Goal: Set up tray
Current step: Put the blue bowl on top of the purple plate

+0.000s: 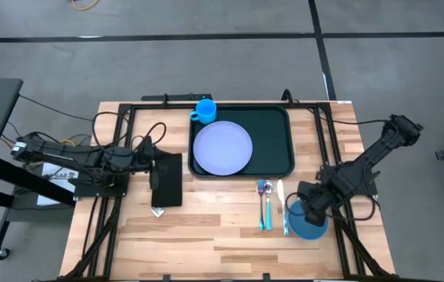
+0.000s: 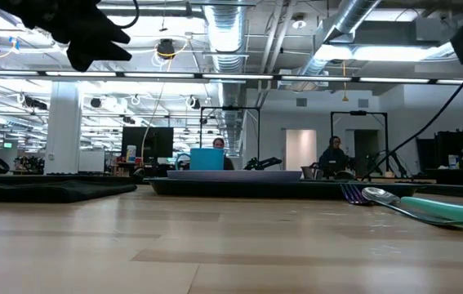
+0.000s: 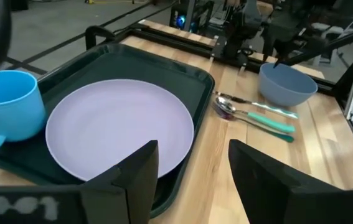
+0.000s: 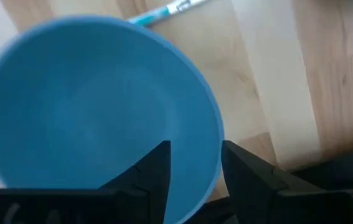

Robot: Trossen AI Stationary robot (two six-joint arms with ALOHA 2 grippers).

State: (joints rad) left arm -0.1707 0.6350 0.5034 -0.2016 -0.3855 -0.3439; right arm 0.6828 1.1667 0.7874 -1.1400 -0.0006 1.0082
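On the near half of the table the bowl [image 1: 308, 222] and the cutlery [image 1: 272, 205] are not yet on the tray [image 1: 274, 145], which lies toward the far edge already carrying the plate [image 1: 222, 146] and cup [image 1: 204, 110], so roughly half seems left. The right gripper [image 1: 309, 205] straddles the bowl's rim, fingers parted, well short of the tray. The left gripper [image 1: 156, 164] hangs spread and empty just beside the tray's left rim.

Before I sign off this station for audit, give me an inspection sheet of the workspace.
Surface: light wooden slatted table, bare at front.
Job's things: dark green plastic tray holding a round lilac plate and light blue mug; blue bowl and teal-handled cutlery lie off it.
Clutter: flat black rectangle.
Grippers: left gripper open, empty, facing the tray; right gripper astride the bowl's rim.
Cables: black loops by the left arm.
Surroundings: people at desks.
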